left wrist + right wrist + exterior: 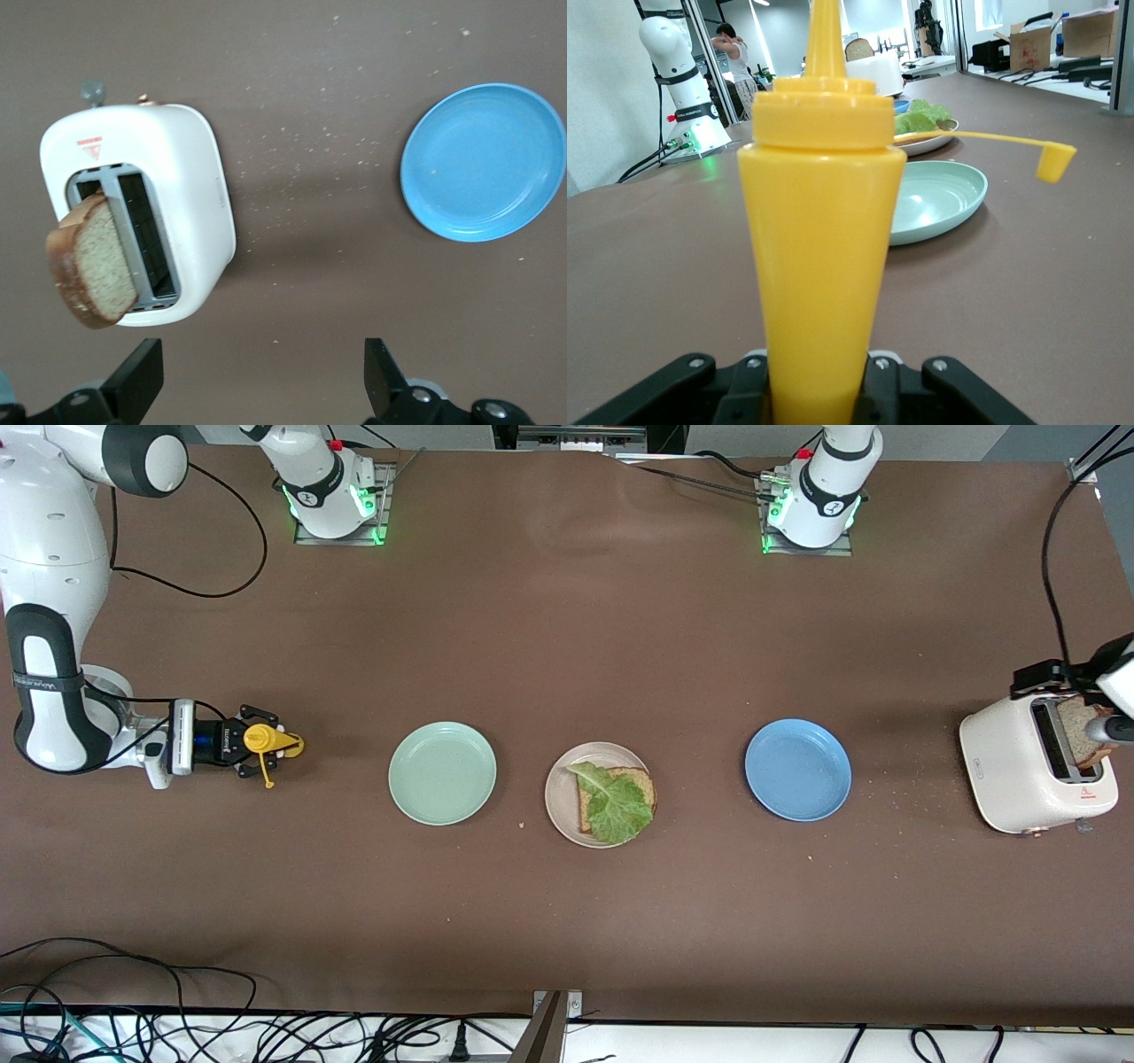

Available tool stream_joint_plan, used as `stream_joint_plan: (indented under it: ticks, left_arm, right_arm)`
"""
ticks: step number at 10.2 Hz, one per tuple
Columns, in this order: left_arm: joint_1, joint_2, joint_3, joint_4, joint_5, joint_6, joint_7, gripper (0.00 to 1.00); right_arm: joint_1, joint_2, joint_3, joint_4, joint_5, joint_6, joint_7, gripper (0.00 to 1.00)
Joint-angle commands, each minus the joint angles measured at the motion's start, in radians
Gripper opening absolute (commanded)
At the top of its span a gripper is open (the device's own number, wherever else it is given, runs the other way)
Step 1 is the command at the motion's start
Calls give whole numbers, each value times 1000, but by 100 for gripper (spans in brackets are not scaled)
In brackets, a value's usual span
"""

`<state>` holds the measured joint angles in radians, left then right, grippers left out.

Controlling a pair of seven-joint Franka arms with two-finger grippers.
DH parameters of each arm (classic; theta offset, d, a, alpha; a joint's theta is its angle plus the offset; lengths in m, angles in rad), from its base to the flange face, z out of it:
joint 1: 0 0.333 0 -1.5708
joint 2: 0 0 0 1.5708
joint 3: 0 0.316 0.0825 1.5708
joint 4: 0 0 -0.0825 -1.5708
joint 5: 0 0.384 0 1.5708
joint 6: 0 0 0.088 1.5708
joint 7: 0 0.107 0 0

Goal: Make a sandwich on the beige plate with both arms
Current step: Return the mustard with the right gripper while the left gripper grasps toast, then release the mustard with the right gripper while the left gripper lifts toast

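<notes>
Mint-green plate (442, 772) and blue plate (797, 770) lie apart on brown table (567, 629). White toaster (1019, 775) at left arm's end, crumbs (886, 790) beside it. Yellow squeeze bottle (266, 741) upright at right arm's end.

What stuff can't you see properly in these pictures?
- Bottom bread slice on the beige plate: front view, mostly hidden under the lettuce leaf.
- Bread slice in the toaster: left wrist view, its lower part sits down in the slot.
- Left gripper: open, only fingertips show; cut off by the picture's edge.
- Yellow squeeze bottle, clamped in the right gripper: right wrist view, nozzle tip cut off; it blocks the table past it.
</notes>
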<state>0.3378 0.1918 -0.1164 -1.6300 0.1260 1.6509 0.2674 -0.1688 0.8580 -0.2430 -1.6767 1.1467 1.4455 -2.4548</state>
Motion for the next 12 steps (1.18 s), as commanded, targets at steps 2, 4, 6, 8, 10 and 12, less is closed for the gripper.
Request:
stream_joint_plan:
  ticks: [2, 4, 6, 8, 10, 12]
  left_arm:
    - [136, 130, 1, 105, 27, 9, 42, 100]
    - [181, 182, 1, 125, 81, 45, 44, 100]
    - [213, 207, 1, 119, 98, 105, 44, 100]
    - [219, 250, 1, 111, 92, 153, 39, 100]
    - [222, 282, 1, 108, 90, 206, 35, 100]
    - [236, 291, 1, 90, 86, 213, 42, 44]
  right_arm:
    - [-8, 38, 8, 9, 47, -22, -107, 0]
    - [-11, 71, 13, 2, 88, -42, -138, 0]
    - [-11, 79, 13, 3, 102, -42, -138, 0]
    - [-12, 81, 13, 3, 102, -42, -133, 22]
    - [-11, 82, 13, 3, 110, -40, -128, 80]
    - [-11, 84, 13, 9, 110, -40, -125, 100]
